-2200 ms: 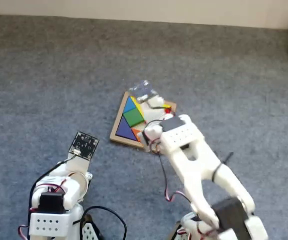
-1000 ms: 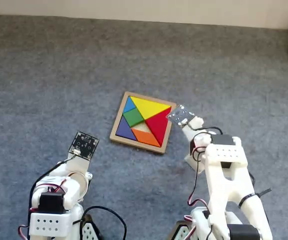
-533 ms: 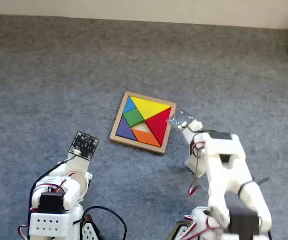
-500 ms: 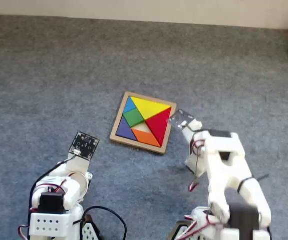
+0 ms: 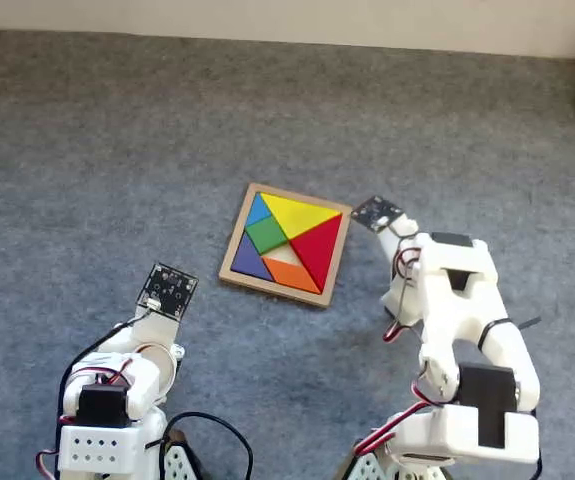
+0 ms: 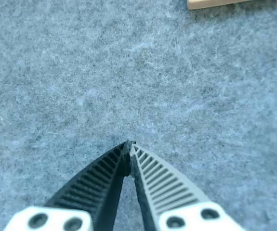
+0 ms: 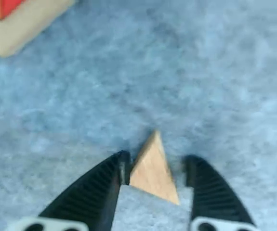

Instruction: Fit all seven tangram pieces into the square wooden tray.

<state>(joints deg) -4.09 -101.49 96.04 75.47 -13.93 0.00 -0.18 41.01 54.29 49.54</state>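
The square wooden tray (image 5: 233,262) lies mid-table and holds blue (image 5: 259,211), yellow (image 5: 300,214), green (image 5: 265,235), red (image 5: 319,243), purple (image 5: 248,261) and orange (image 5: 295,273) pieces. A small pale triangular patch (image 5: 285,253) shows between green, red and orange. My right arm (image 5: 447,290) stands just right of the tray. My right gripper (image 7: 157,158) is above the carpet, shut on a small wood-coloured triangle piece (image 7: 150,168) that tilts between its fingers. The tray's corner (image 7: 18,29) with the red piece (image 7: 1,7) lies beyond it. My left gripper (image 6: 128,144) is shut on nothing, low over the carpet.
Grey carpet covers the whole table. The tray's edge (image 6: 215,4) lies well ahead of my left gripper. My left arm (image 5: 117,385) stays folded at the near left. A pale wall strip (image 5: 287,15) runs along the far side.
My right arm has drawn back from over the tray to the carpet right of it, uncovering the coloured pieces. The left arm has not moved.
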